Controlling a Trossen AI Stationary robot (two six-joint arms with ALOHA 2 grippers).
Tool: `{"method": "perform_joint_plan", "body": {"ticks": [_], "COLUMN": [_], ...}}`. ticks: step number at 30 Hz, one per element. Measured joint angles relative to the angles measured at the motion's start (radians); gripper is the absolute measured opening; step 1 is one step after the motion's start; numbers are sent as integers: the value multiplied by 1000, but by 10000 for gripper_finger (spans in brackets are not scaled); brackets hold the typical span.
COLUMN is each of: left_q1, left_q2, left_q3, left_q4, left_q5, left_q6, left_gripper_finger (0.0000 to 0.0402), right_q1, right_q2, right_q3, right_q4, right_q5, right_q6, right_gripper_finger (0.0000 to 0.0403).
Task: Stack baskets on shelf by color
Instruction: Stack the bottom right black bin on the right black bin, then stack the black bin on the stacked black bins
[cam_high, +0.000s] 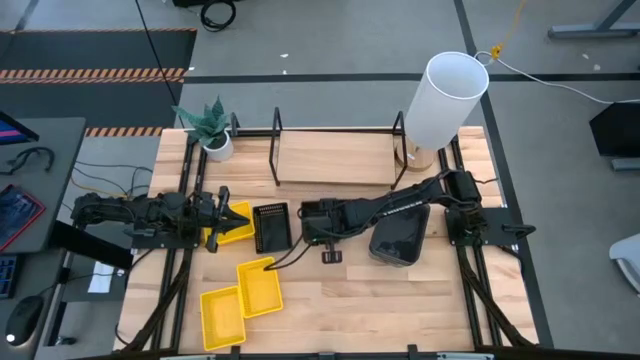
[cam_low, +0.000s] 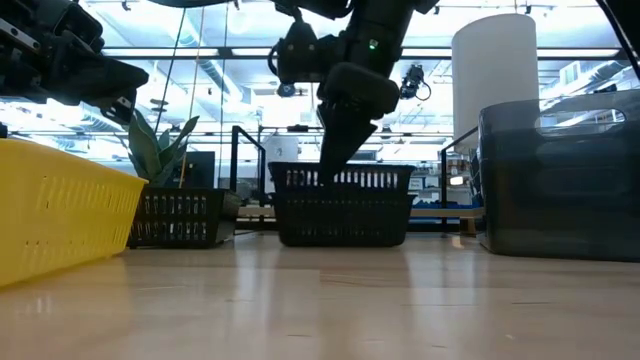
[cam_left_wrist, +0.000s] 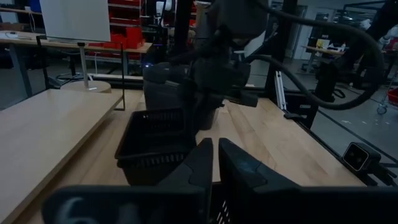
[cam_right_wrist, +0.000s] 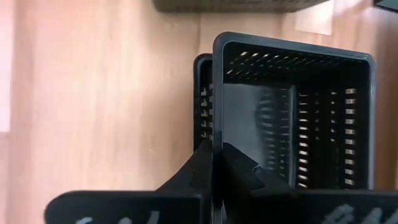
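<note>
A black perforated basket (cam_right_wrist: 292, 112) sits stacked on another black basket in front of the shelf (cam_high: 335, 158), hidden in the high view under my right wrist. My right gripper (cam_right_wrist: 217, 155) comes down on it from above and is shut on one wall. A third black basket (cam_high: 272, 226) lies close beside it on the left. Left of that is a yellow basket (cam_high: 235, 232), and my left gripper (cam_high: 232, 216) hovers level above it, shut and empty. Two more yellow baskets (cam_high: 260, 287) (cam_high: 222, 317) lie near the front edge. A dark grey basket (cam_high: 400, 238) lies to the right. My right gripper has the black basket's side wall (cam_right_wrist: 216, 134) between its two fingers, one finger inside the basket and one outside. The fingers slant steeply down from above. In the low view the basket (cam_low: 340, 205) sits level on the other black basket, which rests on the table.
A tall white cylinder lamp (cam_high: 445, 100) stands at the shelf's right end and a potted plant (cam_high: 210, 130) at its left end. The shelf's black uprights (cam_high: 277, 145) rise between them. Bare tabletop lies at the front right (cam_high: 400, 310).
</note>
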Motion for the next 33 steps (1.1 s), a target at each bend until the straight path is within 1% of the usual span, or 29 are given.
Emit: {"method": "perform_joint_plan", "body": {"ticks": [6,13,16,20,26,28,30,31,33], "left_q1": [0,0,0,0,0,0,0,0,0], "left_q2": [0,0,0,0,0,1,-3,2,4], "left_q3": [0,0,0,0,-1,-2,-2,-2,-1], "left_q4": [0,0,0,0,1,4,-4,-1,-2], "left_q5": [0,0,0,0,0,0,0,0,0], "left_q6": [0,0,0,0,0,0,0,0,0], "left_gripper_finger": [38,29,28,33,34,30,27,26,26], "right_q1": [5,9,20,50,94,102,103,103,102], "right_q2": [0,0,-2,-1,51,61,76,80,100], "right_q3": [4,110,140,140,139,138,150,152,172], "right_q4": [-10,-58,16,165,351,349,390,365,383], "right_q5": [-17,-19,-19,-20,-12,-11,-7,-3,-4], "right_q6": [32,53,30,-32,-80,-91,-96,-99,-107], "right_gripper_finger": [68,102,106,106,106,106,106,107,111]}}
